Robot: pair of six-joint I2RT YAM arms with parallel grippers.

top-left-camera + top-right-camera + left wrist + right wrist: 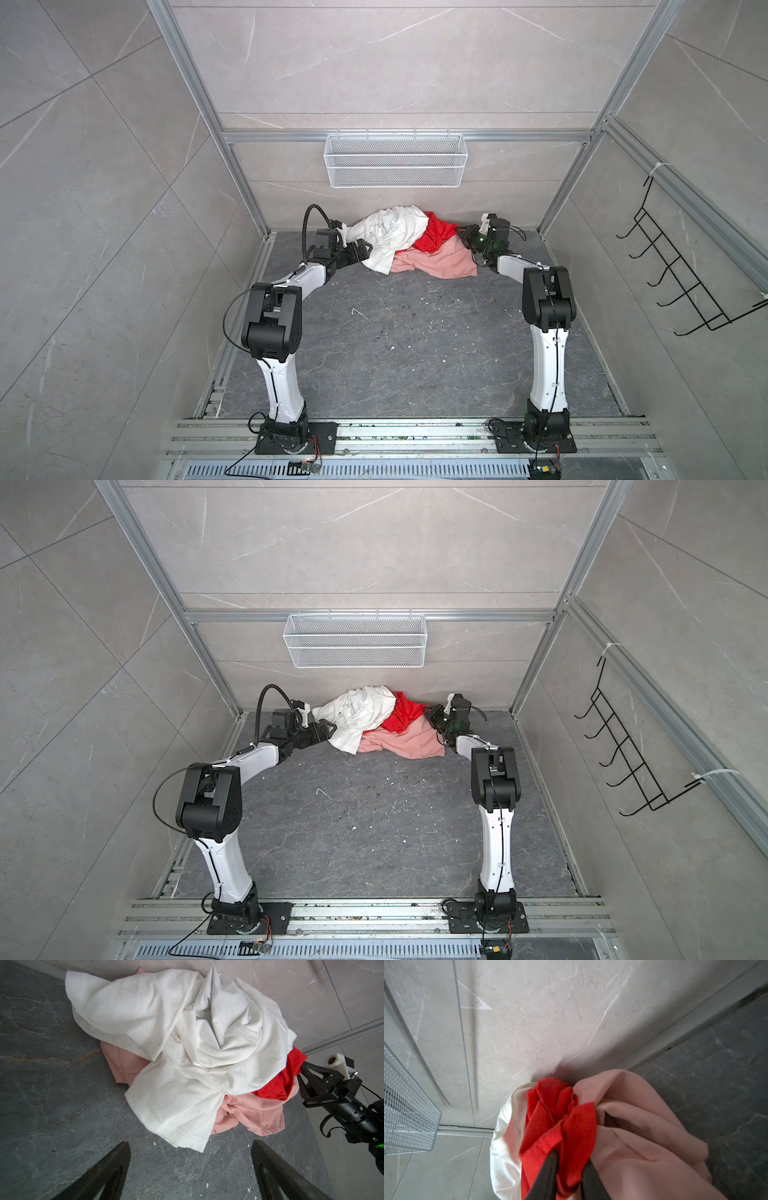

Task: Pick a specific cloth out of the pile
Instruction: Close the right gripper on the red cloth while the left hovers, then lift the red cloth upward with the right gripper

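Both arms low and forward, left tool (pixel 190 1145) wide apart, right tool (pixel 570 1159) narrow in a pinch.

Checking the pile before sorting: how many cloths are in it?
3: white cloth on top, left; red cloth at right, behind; pink cloth underneath, in front. Others may be hidden.

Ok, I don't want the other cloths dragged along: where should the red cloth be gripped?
Grip the bunched folds of the red cloth exposed on the right of the pile, coming from the right. The white cloth drapes over its left and the pink cloth lies under it. The right end effector holds a fold there.
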